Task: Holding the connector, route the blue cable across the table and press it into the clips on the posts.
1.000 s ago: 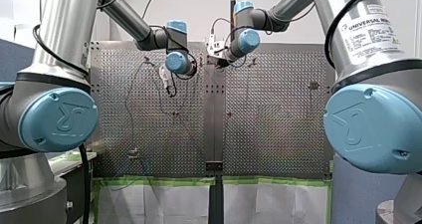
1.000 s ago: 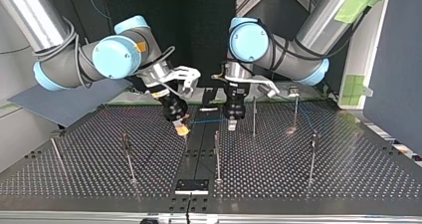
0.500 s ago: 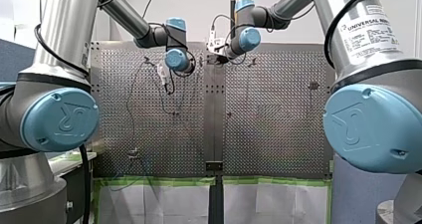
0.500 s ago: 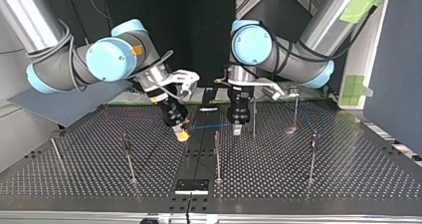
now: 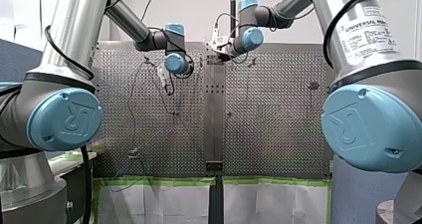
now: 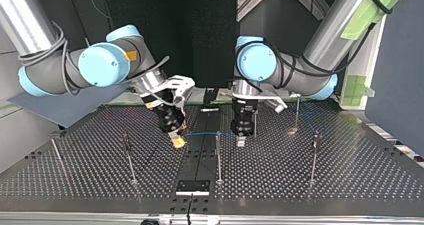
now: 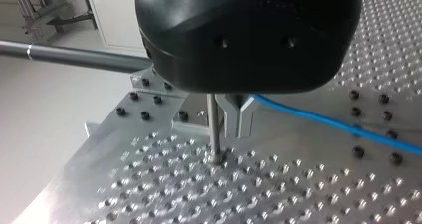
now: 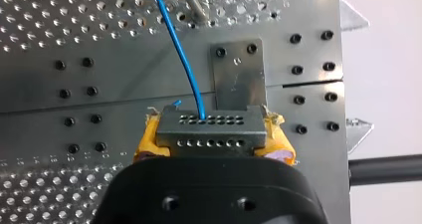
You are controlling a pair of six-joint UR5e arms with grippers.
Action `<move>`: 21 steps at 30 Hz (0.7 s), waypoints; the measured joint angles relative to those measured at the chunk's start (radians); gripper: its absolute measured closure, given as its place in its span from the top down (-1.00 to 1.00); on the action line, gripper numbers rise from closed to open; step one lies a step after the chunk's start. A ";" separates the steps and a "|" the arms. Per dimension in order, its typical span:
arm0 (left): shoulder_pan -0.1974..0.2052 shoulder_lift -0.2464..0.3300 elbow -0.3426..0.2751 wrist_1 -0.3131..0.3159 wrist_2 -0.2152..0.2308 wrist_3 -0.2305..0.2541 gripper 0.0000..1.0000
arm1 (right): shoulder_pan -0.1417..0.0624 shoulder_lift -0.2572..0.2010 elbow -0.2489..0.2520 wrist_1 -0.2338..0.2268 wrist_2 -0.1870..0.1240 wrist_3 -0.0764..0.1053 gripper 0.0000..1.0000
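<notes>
My right gripper (image 8: 213, 137) clamps the grey connector (image 8: 209, 129) between its yellow pads (image 8: 148, 139), jaws closed to the connector's width. The blue cable (image 8: 181, 55) leaves the connector thin and limp. It is likely light and prone to sag, so the rigid connector looks the sound place to hold. Farther on, the cable reaches my left gripper (image 6: 241, 139) beside a post (image 7: 213, 129); whether that gripper holds it I cannot tell.

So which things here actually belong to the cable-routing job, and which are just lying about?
Job: blue cable; connector, held in my right pincer; my left pincer beside the cable; posts.
Lying about: green tape along the table edge; black plate near the top view's bottom.
</notes>
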 joint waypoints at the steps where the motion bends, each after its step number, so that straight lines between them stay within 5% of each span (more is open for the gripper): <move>1: 0.005 -0.003 0.004 0.005 0.000 0.000 -1.00 | -0.003 0.000 0.000 -0.002 -0.002 0.002 -1.00; 9: 0.032 -0.006 0.028 0.005 0.013 0.001 -1.00 | -0.023 0.005 -0.001 -0.008 -0.024 0.006 -1.00; 21: 0.064 -0.043 0.080 -0.017 0.097 -0.010 -1.00 | -0.047 0.022 -0.014 -0.031 -0.057 0.014 -1.00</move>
